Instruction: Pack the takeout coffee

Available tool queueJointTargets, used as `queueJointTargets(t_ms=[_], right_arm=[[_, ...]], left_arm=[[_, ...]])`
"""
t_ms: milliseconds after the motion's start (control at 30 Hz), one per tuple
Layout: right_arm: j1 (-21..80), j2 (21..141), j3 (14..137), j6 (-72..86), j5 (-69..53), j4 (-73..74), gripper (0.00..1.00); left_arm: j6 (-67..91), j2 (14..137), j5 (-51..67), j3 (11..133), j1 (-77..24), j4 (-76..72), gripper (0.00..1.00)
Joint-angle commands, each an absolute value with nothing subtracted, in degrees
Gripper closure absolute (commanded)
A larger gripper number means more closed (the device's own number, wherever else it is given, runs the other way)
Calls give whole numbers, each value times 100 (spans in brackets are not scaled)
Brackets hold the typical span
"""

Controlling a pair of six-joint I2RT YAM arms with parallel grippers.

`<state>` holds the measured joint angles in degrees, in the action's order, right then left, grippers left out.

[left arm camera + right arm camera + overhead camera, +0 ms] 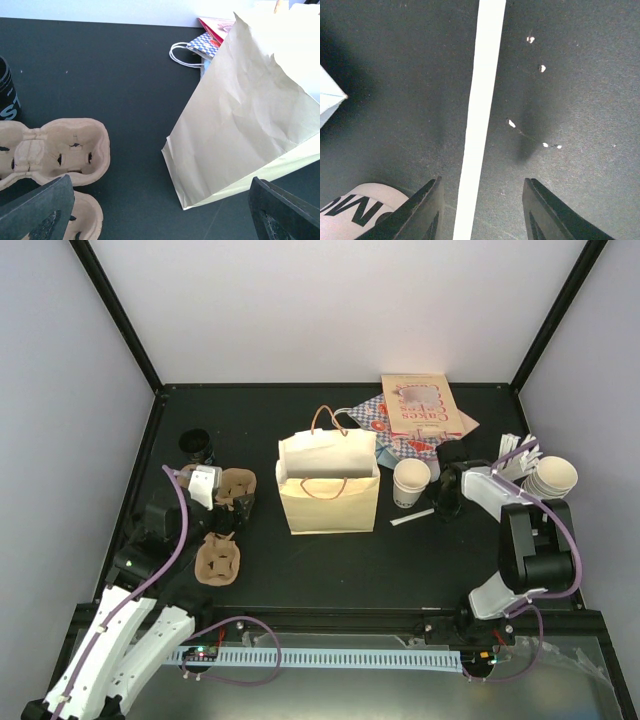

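Observation:
The takeout coffee (410, 482) is a small cream paper cup standing just right of the tan paper bag (328, 490); its top looks open and no black lid shows on it. In the right wrist view its lettered side (365, 210) sits at the bottom left. My right gripper (445, 502) points down beside the cup. It is open (482, 200), and its fingers straddle a white paper strip (482, 115) lying flat on the table. My left gripper (160, 215) is wide open and holds nothing, high between the bag (250, 115) and a brown cup carrier (60, 150).
Two brown carriers (237, 483) (218, 558) lie by the left arm. A black cylinder with white lettering (196, 447) stands behind them. Nested cream cups (553, 478), white utensils (515, 452), a pink printed box (420, 405) and a checked bag (375, 420) are at the back right.

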<state>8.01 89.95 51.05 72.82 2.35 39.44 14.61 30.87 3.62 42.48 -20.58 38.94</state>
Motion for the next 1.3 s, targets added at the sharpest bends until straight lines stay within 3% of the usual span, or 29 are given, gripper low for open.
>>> queueJointTargets(t_ms=[0, 800, 1267], right_arm=[[775, 9216, 5267, 7371, 431, 4126, 54], [730, 8551, 4639, 7207, 178, 3554, 57], [643, 9122, 5062, 7149, 296, 3675, 58]], left_arm=[[1415, 3038, 240, 4244, -2013, 3760, 2], [1424, 3072, 223, 4242, -2013, 3766, 2], [1439, 3039, 167, 4245, -2013, 3786, 2]])
